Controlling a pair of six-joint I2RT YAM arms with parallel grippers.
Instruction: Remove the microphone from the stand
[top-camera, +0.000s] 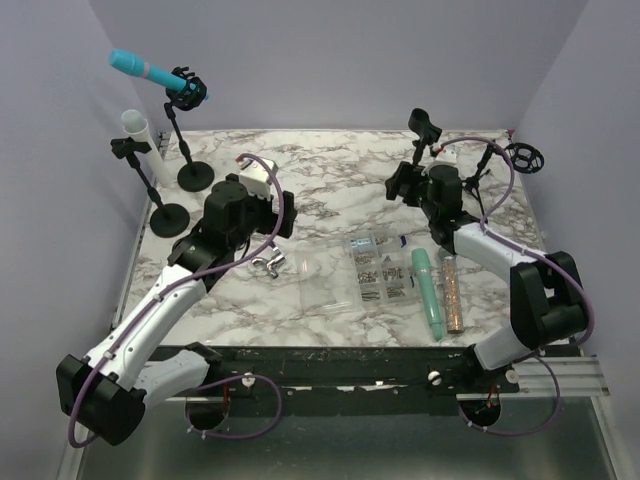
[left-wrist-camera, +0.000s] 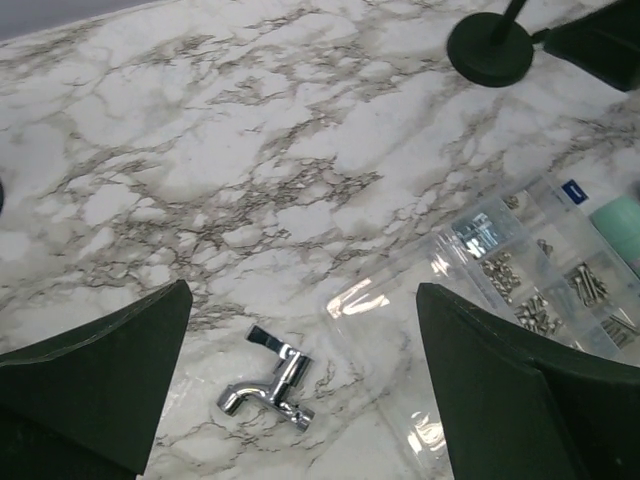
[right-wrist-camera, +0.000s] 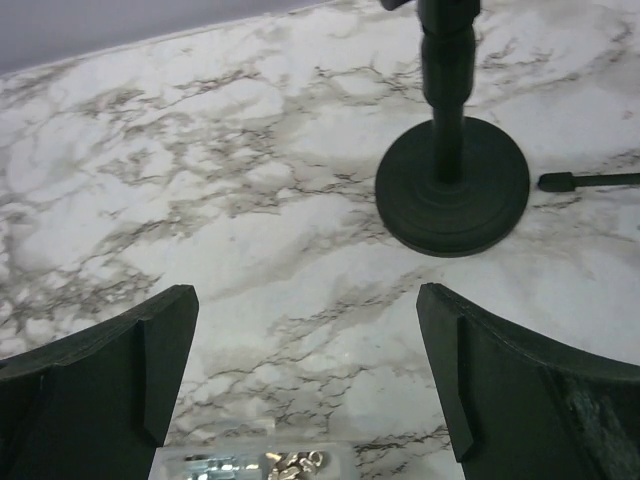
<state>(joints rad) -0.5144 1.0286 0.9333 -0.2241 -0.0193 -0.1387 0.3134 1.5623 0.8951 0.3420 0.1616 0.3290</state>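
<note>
Nothing is done yet as I read it: the blue microphone (top-camera: 148, 70) sits clipped in its stand (top-camera: 194, 177) at the tabletop's (top-camera: 330, 190) far left. My left end effector (left-wrist-camera: 302, 305) hangs spread wide and empty above a chrome tap (left-wrist-camera: 268, 385). The right end effector (right-wrist-camera: 305, 300) is equally spread, holding nothing, near another stand's base (right-wrist-camera: 452, 190).

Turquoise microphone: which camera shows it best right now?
Top external view: the turquoise microphone shows whole, clipped atop its stand at the far left. Neither wrist view shows it; both look down at the marble tabletop.
</note>
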